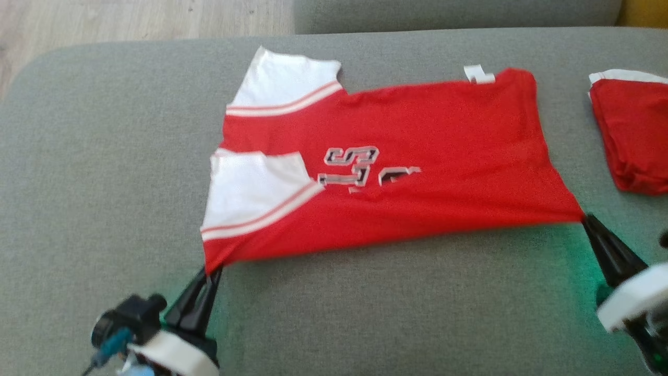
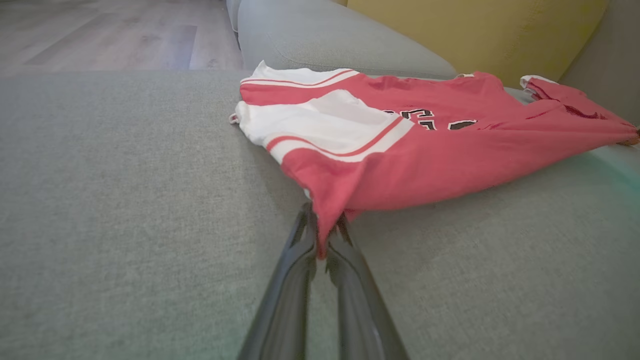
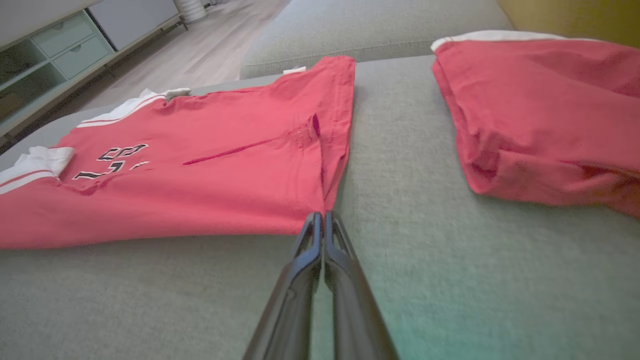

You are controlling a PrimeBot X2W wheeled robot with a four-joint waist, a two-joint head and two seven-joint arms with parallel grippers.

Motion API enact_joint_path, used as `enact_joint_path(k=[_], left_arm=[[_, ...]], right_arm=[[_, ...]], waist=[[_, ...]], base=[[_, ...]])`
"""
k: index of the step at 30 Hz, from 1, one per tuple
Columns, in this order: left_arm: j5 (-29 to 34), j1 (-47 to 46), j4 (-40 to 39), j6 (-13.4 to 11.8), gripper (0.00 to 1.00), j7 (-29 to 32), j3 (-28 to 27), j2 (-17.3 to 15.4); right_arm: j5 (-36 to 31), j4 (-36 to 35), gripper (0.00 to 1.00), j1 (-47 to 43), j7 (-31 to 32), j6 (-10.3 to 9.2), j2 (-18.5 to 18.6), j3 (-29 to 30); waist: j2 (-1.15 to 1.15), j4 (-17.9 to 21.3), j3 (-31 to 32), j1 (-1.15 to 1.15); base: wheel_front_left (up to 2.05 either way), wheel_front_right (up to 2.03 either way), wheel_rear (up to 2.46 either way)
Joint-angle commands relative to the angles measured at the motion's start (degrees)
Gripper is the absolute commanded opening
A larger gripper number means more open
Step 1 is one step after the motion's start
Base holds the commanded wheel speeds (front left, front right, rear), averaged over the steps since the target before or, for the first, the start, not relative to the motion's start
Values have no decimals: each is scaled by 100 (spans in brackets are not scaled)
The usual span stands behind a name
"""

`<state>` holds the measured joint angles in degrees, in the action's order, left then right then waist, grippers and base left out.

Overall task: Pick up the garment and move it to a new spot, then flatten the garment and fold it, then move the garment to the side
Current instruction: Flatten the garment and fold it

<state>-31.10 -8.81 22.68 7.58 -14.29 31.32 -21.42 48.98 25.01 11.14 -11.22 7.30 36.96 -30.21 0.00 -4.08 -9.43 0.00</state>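
Note:
The garment (image 1: 417, 156) is a red jersey with white sleeves and black-and-white numbers, spread sideways on the grey sofa seat (image 1: 104, 183). My left gripper (image 1: 211, 271) is shut on its near left corner, by the lower white sleeve; the left wrist view shows red cloth (image 2: 400, 165) pinched between the fingers (image 2: 322, 235). At the jersey's near right corner my right gripper (image 1: 584, 219) is shut, and the right wrist view shows its closed tips (image 3: 324, 217) pinching the hem of the red cloth (image 3: 225, 165). The near edge is pulled taut between both corners.
A second red garment with white trim (image 1: 634, 130) lies folded at the right edge of the seat, close to my right arm. The sofa back (image 1: 454, 13) runs along the far side. Wooden floor (image 1: 130, 21) lies beyond the seat's far left corner.

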Motion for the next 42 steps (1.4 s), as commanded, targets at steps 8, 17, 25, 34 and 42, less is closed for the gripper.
enact_joint_path(k=[8, 17, 25, 34, 42], left_arm=[[232, 637, -739, -30, 0, -71, -204, -344], [291, 1101, -877, -87, 0, -62, -90, -385], [210, 939, -850, -120, 100, 109, -116, -442], [86, -675, -1750, -78, 100, 1031, -512, -1033], [-743, -3400, -1399, -12, 100, 2134, 347, -1324]], right_arm=[[190, -645, 0, -1250, 131, 19, 616, 608], [129, -1535, 0, -2323, 790, 19, 399, 1158], [-369, -2120, 100, -2594, 1348, 19, 136, 1774], [-1070, -2782, 100, -2229, 1393, 19, -184, 2332], [-1457, -3172, 100, -1430, 1657, 19, -326, 2274]], waist=[[0, -27, 107, 0], [0, 14, 205, 0], [0, 16, 311, 0], [0, -61, -115, 0], [0, 153, -1036, 0]], base=[[0, 0, 0], [0, 0, 0], [0, 0, 0], [0, 0, 0], [0, 0, 0]])
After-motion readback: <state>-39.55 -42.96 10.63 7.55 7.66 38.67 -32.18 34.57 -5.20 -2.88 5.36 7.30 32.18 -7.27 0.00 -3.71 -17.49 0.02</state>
